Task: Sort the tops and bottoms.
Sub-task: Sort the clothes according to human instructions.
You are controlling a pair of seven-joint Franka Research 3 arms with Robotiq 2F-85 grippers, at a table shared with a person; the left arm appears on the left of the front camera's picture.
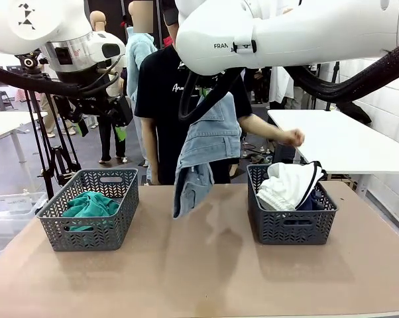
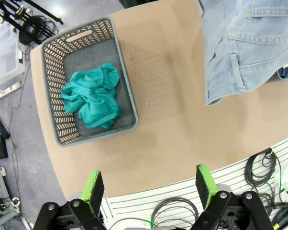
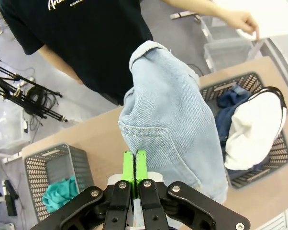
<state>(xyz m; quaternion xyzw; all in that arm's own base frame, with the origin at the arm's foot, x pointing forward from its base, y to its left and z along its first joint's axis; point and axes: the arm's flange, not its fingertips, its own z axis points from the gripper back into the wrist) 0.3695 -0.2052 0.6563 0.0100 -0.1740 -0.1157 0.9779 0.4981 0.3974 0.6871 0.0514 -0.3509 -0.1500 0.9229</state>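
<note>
Presently my right hand (image 3: 134, 165), pressed together, pinches the light blue shorts (image 1: 206, 149) hanging limp above the desk (image 1: 199, 278) between the baskets. I judge denim soft, fairly heavy; waistband grips best. My left hand (image 2: 149, 184) is spread, empty.

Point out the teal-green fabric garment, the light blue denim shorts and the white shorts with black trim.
teal-green fabric garment (image 2: 92, 96): left wrist view, bunched middle.
light blue denim shorts (image 3: 172, 120): right wrist view, back panel.
white shorts with black trim (image 1: 289, 183): front view, white fabric.
</note>
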